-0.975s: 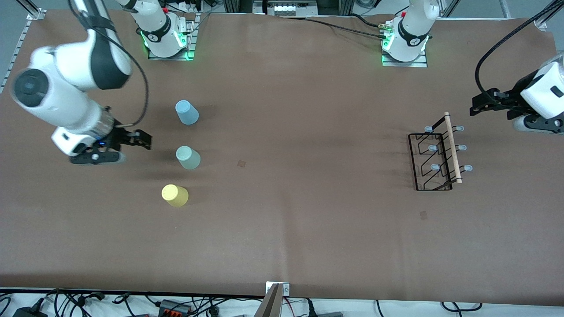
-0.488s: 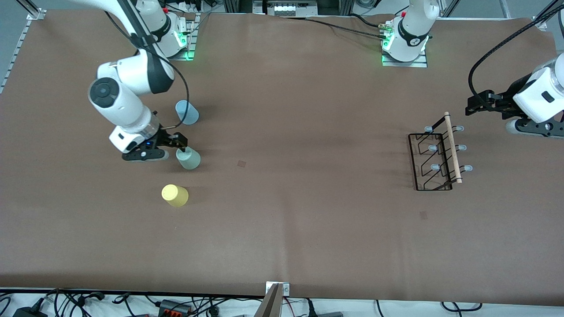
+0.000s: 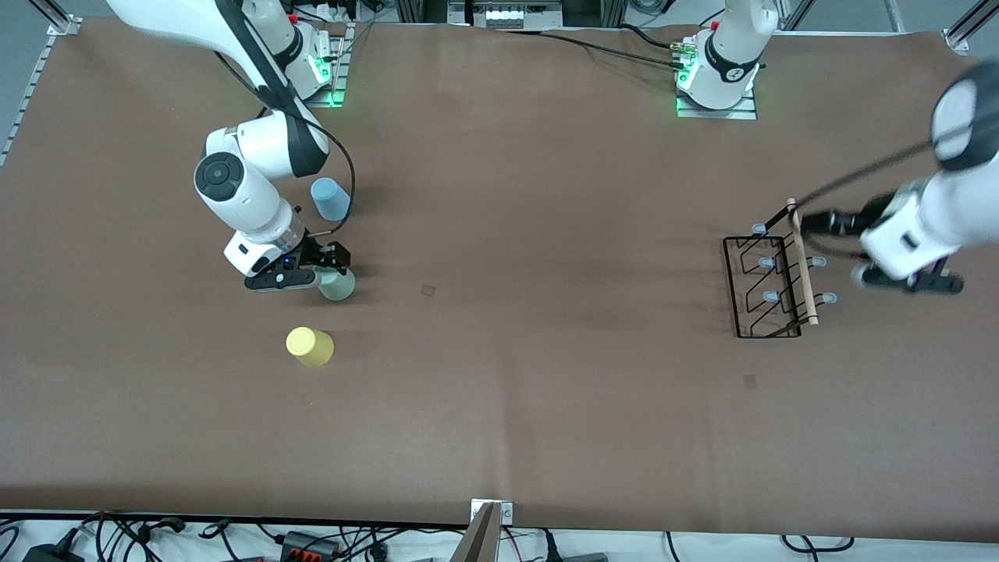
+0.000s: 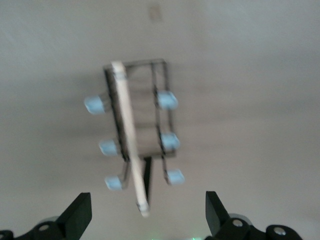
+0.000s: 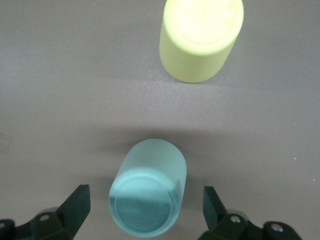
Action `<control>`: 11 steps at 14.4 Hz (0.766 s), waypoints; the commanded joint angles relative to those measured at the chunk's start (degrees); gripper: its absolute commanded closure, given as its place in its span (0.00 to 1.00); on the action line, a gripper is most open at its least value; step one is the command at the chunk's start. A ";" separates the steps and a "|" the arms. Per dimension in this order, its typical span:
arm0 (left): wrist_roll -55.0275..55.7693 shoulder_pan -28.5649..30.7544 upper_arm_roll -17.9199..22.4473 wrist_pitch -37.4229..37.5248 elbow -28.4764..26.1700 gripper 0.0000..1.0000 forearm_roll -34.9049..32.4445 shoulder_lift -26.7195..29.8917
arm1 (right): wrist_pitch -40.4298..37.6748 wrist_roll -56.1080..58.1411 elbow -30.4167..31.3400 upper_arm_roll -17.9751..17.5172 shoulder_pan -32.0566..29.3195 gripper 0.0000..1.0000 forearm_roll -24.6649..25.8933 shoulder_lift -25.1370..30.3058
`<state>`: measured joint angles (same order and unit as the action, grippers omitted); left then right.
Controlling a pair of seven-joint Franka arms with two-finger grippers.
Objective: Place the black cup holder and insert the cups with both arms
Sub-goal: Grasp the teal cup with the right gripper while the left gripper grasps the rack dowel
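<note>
The black cup holder [image 3: 751,287] stands toward the left arm's end of the table, its wooden rod [image 3: 802,261] on top. My left gripper [image 3: 817,222] hovers open over the rod's end farthest from the front camera. The left wrist view shows the holder [image 4: 162,125] past my open left gripper [image 4: 146,215]. My right gripper [image 3: 334,258] is open, low over the mint green cup [image 3: 336,284]. In the right wrist view the mint cup [image 5: 148,194] sits between the spread fingers of the right gripper [image 5: 145,210], untouched, with the yellow cup [image 5: 201,38] beside it. The light blue cup [image 3: 332,199] and the yellow cup [image 3: 310,346] stand nearby.
The brown table [image 3: 531,195] carries two small square marks [image 3: 428,289] [image 3: 750,381]. The arm bases [image 3: 714,78] [image 3: 296,70] with green lights stand along its edge farthest from the front camera. Cables [image 3: 156,535] lie past its nearest edge.
My right arm has swung in from the table's end and brought its open gripper over the mint cup. My left arm has moved in toward the cup holder's rod.
</note>
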<state>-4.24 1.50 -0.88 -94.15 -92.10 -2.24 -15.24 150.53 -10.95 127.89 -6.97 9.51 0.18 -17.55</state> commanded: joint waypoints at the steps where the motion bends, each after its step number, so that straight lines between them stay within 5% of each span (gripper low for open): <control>1: -1.56 1.04 -0.09 -6.91 -5.07 0.00 -1.98 2.04 | 2.14 -0.39 0.70 0.29 0.68 0.00 -0.18 -0.64; 5: -1.56 1.74 -0.18 -27.10 -26.77 0.00 -2.24 11.53 | 2.93 -0.39 0.70 0.29 0.68 0.00 -0.18 -1.96; 9: -1.21 2.72 -0.18 -34.51 -33.65 0.00 -2.24 11.63 | 2.76 0.13 0.52 0.29 0.60 0.02 -0.18 -1.96; 11: -1.12 2.89 -0.18 -36.72 -34.72 0.08 -2.16 10.67 | 2.75 0.40 0.52 0.29 0.51 0.22 -0.18 -1.96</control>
<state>-4.82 3.91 -0.82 -128.42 -124.16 -3.33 -5.61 152.27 -10.94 127.92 -6.95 9.71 0.19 -19.79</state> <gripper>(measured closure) 0.000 0.031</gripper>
